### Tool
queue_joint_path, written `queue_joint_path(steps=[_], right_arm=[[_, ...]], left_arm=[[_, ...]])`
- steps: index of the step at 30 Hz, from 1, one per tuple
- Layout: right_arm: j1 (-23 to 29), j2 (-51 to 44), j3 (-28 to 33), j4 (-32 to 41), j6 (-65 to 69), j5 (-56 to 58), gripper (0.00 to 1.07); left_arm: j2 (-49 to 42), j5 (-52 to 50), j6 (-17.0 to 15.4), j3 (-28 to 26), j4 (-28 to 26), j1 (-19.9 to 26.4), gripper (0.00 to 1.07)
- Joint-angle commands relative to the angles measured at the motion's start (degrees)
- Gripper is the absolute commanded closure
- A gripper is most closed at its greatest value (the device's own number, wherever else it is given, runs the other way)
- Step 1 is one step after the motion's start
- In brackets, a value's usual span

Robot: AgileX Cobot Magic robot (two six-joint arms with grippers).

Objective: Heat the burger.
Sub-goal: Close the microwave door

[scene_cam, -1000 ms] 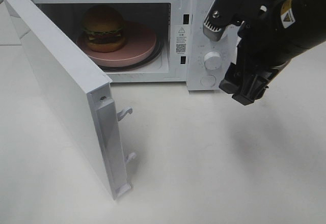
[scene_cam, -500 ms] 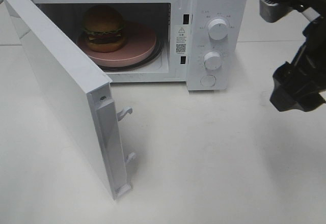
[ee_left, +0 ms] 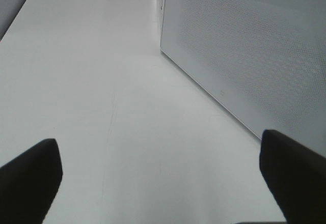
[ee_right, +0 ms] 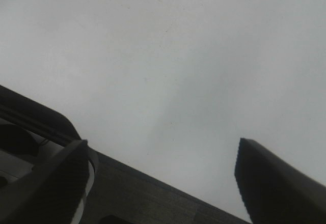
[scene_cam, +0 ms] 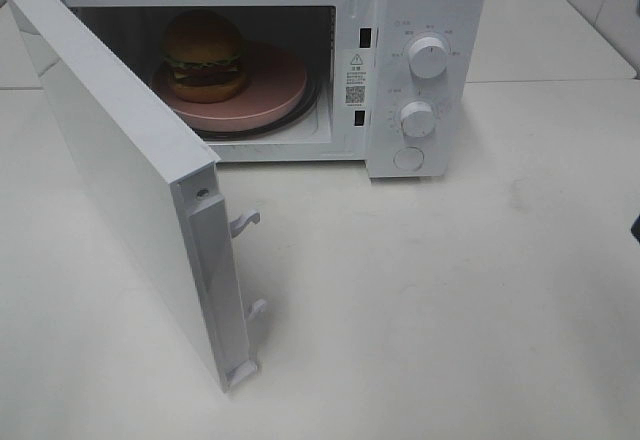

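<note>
The burger (scene_cam: 204, 56) sits on a round pink plate (scene_cam: 275, 85) inside the white microwave (scene_cam: 425, 5), left of the plate's middle. The microwave door (scene_cam: 130, 175) stands wide open, swung toward the front left. My left gripper (ee_left: 160, 178) is open and empty, low over the table beside the door's perforated outer face (ee_left: 244, 56); the exterior high view does not show it. My right gripper (ee_right: 160, 147) is also open and empty above bare white table. Of the right arm, that high view shows only a dark sliver (scene_cam: 636, 228) at its right edge.
Two white dials (scene_cam: 429, 57) and a round button (scene_cam: 408, 158) sit on the microwave's right panel. Latch hooks (scene_cam: 245, 223) stick out from the door's free edge. A dark, flat structure (ee_right: 132, 193) crosses the near part of the right wrist view.
The right arm, earlier in front of the microwave's control panel, has swung off to the right and almost left the exterior high view. Burger, plate and door have not moved.
</note>
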Motion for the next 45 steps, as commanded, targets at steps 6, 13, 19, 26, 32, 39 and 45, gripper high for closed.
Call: queue_joint_path(steps=[6, 13, 19, 26, 32, 39, 45], right_arm=[[-0.29, -14.73, 0.34, 0.17, 0.52, 2.86, 0.31], [-0.29, -22.57, 0.46, -0.11, 0.57, 2.81, 0.31], [-2.23, -33.63, 7.1, -0.11, 1.6, 2.69, 0.31], [-10.54, -40.62, 12.61, -0.46, 0.11, -0.17, 0.31], [-16.16, -46.41, 16.96, -0.29, 0.0, -3.27, 0.31], [-21.03, -52.08, 22.69, 0.17, 0.06, -7.16, 0.31], [-22.46, -55.86, 23.72, 1.09, 0.57, -11.92, 0.31]], left_arm=[[-0.92, -0.8, 0.11, 0.0, -0.23, 0.06, 0.09], [-0.92, -0.8, 0.11, 0.0, -0.23, 0.06, 0.09], [-0.92, -0.8, 0.11, 0.0, -0.23, 0.06, 0.09], [-0.92, -0.8, 0.11, 0.0, -0.29, 0.06, 0.09], [-0.92, -0.8, 0.11, 0.0, -0.29, 0.06, 0.09], [-0.92, -0.8, 0.11, 0.0, -0.29, 0.06, 0.09], [-0.92, -0.8, 0.11, 0.0, -0.29, 0.06, 0.09]])
